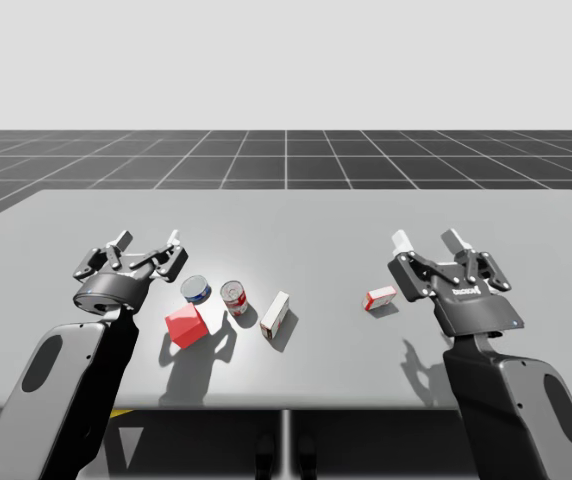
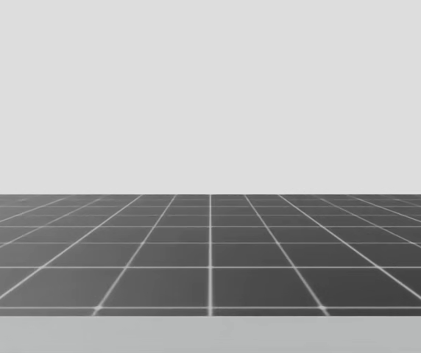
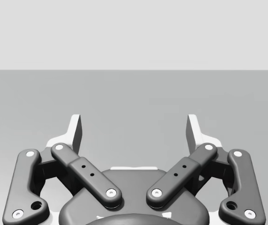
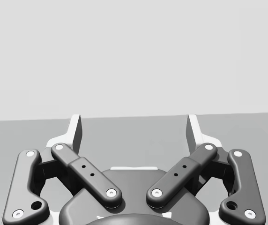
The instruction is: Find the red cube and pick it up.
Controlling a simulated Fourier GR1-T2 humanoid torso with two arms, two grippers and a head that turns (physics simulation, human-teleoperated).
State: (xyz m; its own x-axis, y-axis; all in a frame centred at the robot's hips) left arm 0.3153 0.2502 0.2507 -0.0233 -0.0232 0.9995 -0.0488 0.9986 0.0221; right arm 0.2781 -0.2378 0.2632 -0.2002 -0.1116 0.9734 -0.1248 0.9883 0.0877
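Jaws of my left gripper (image 1: 149, 241) and right gripper (image 1: 427, 240) stood released, grasping nothing. The red cube (image 1: 186, 325) sat on the desk's (image 1: 306, 215) near left, just beside my left arm, nearer than a blue can (image 1: 195, 290).

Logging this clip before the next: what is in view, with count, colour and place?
red cube: one, red, table's left half, in front of the cans
blue can: one, blue and white, beside my left gripper
red can: one, red and white, right of the blue can
tall box: one, white with red, right of the red can
small box: one, red and white, beside my right gripper
table: one, grey
floor: dark grid, beyond the table
left gripper: one, dark grey, open, empty
right gripper: one, dark grey, open, empty
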